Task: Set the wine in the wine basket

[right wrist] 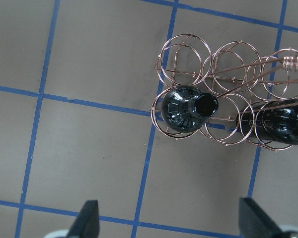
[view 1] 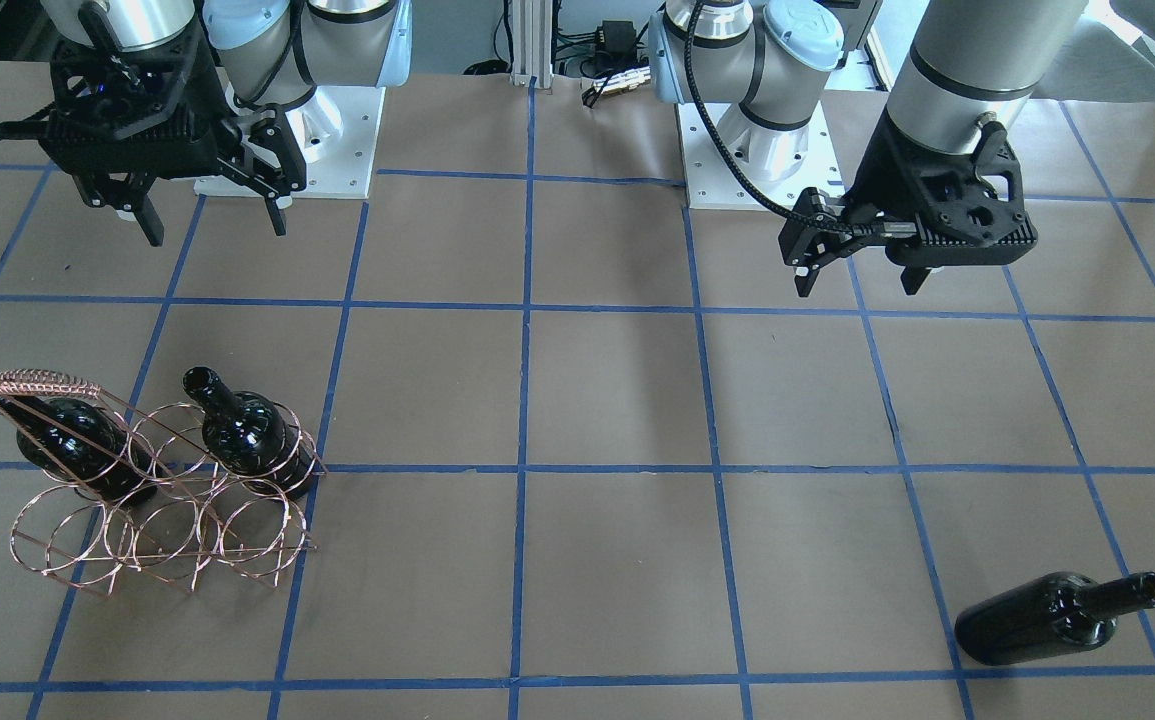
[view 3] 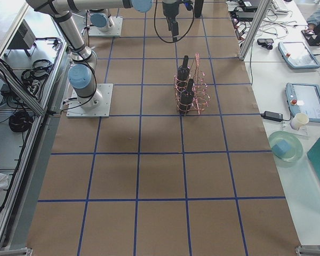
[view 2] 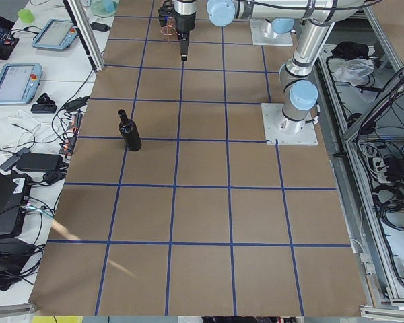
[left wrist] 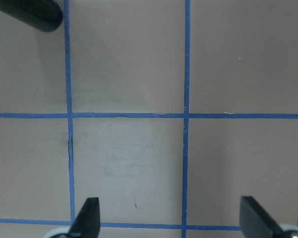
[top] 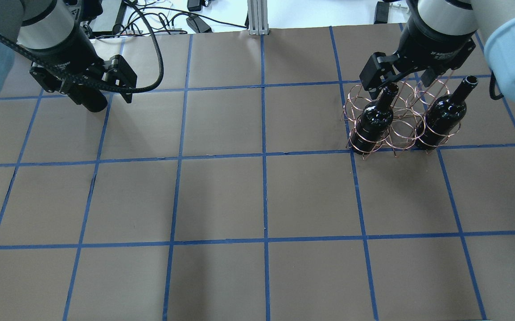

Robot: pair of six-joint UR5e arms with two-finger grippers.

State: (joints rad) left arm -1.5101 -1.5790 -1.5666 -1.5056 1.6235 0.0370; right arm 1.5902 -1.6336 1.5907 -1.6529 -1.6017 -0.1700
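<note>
The copper wire wine basket (view 1: 167, 540) stands on the table on my right side. It holds two near-black bottles (view 1: 247, 435) (view 1: 67, 440), necks up and tilted. The right wrist view shows the basket (right wrist: 223, 59) and one bottle's open mouth (right wrist: 206, 104). A third wine bottle (view 1: 1037, 620) stands alone on my left side, near the far edge. It also shows in the exterior left view (view 2: 130, 134) and in the top left corner of the left wrist view (left wrist: 35, 12). My left gripper (view 1: 857, 285) is open and empty above the table, beside that bottle. My right gripper (view 1: 215, 230) is open and empty, above and beside the basket.
The table is brown paper with a blue tape grid. Both arm base plates (view 1: 297, 140) (view 1: 737, 160) sit at my edge. Side benches hold tablets (view 3: 298, 53), cables and a cup (view 3: 297, 121). A metal post (top: 257, 18) stands at the far edge.
</note>
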